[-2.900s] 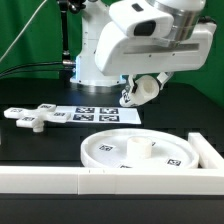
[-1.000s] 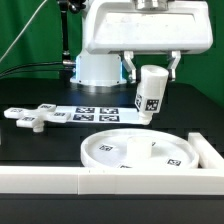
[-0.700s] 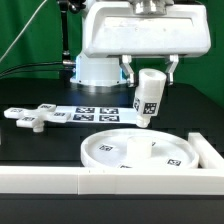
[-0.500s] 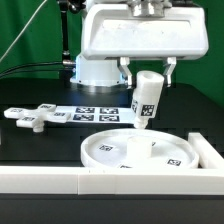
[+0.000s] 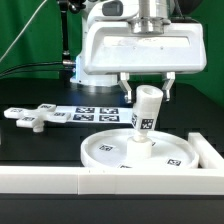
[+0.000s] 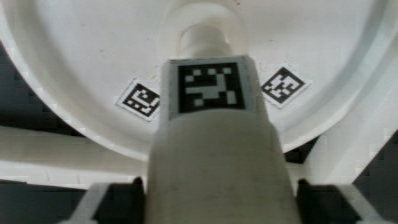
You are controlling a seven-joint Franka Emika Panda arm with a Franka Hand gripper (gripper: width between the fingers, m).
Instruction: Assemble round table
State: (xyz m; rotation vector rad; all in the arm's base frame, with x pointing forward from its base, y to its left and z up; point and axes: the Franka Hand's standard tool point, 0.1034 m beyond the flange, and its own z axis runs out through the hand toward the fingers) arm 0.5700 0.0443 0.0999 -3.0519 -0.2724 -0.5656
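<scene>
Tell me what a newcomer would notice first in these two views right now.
The white leg, clamped between the fingers and leaning slightly, stands out first, its lower end down at the middle of the round disc. In the wrist view its square marker fills the centre. Off at the exterior view's left, the cross-shaped piece lies against the white marker sheet.

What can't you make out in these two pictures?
Whether the leg tip touches the disc: exterior view, white on white; wrist view, the leg itself covers it.
The disc's centre: wrist view, hidden behind the leg.
The gripper fingertips: wrist view, cut off by the picture's edge.
The cross-shaped piece markers: exterior view, too small.
</scene>
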